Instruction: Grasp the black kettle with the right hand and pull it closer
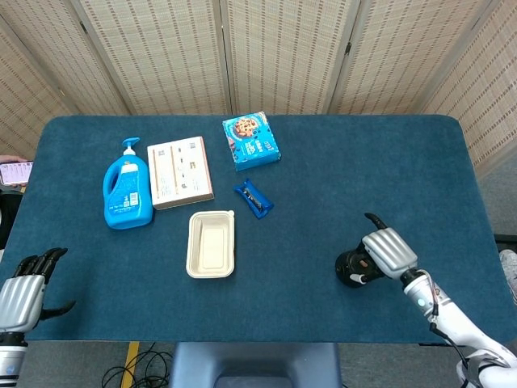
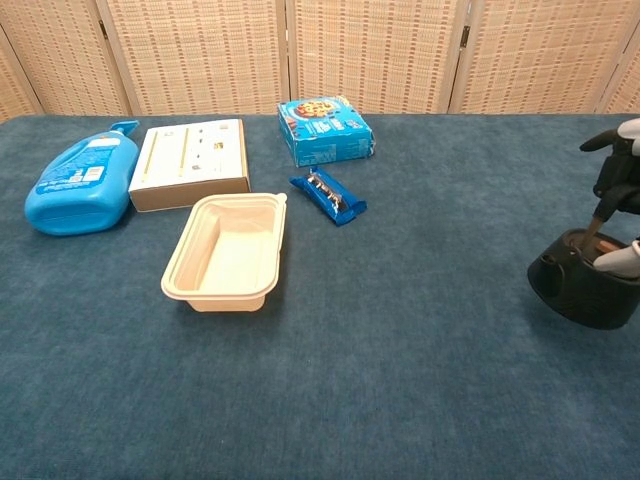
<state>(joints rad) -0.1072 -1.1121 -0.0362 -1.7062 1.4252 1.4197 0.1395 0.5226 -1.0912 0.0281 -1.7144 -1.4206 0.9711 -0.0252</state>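
The black kettle point(image 1: 353, 269) stands on the blue table point(image 1: 323, 186) near the front right; in the chest view the kettle point(image 2: 587, 291) sits at the right edge. My right hand point(image 1: 387, 251) covers its top from the right and grips it, fingers curled over the rim; in the chest view the right hand point(image 2: 620, 200) is partly cut off by the frame. My left hand point(image 1: 24, 293) hangs at the table's front left corner, fingers apart, holding nothing.
A blue detergent bottle point(image 1: 128, 187), a white flat box point(image 1: 180, 171), a blue snack box point(image 1: 251, 140), a small blue packet point(image 1: 253, 199) and a cream tray point(image 1: 211, 244) lie on the left and middle. The table's front edge runs well below the kettle.
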